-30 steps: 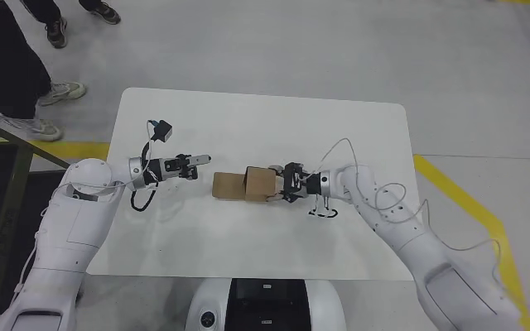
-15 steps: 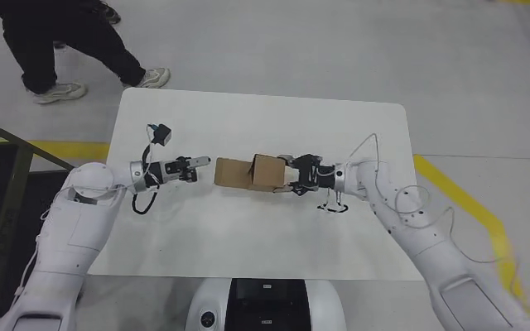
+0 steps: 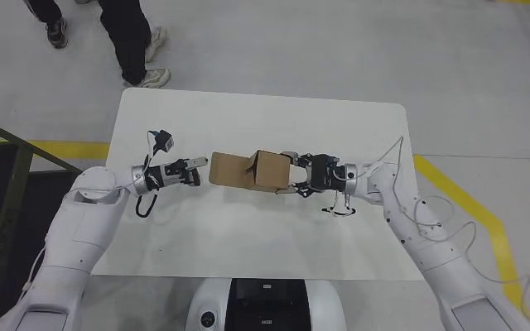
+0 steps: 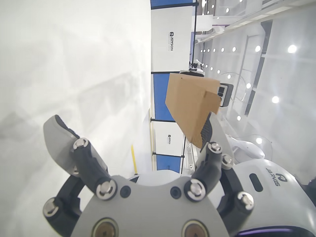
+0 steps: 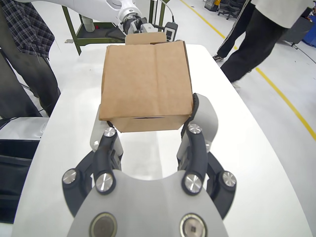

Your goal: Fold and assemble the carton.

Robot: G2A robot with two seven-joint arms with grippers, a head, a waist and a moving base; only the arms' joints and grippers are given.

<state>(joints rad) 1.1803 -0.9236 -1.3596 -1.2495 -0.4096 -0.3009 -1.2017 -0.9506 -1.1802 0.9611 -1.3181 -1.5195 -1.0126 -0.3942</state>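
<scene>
**Right pincer clamped, left pincer spread**

The right gripper (image 3: pixel 288 172) has both fingers (image 5: pixel 198 109) pressed against opposite sides of the carton (image 5: pixel 145 80), which sticks out straight ahead of its tips. The left gripper (image 3: pixel 199 164) faces it head-on from just beyond the carton's far end, its fingers (image 4: pixel 61 129) spread wide. The right arm (image 3: pixel 414 227) and left arm (image 3: pixel 83 223) both angle inward, forearms nearly in line
</scene>
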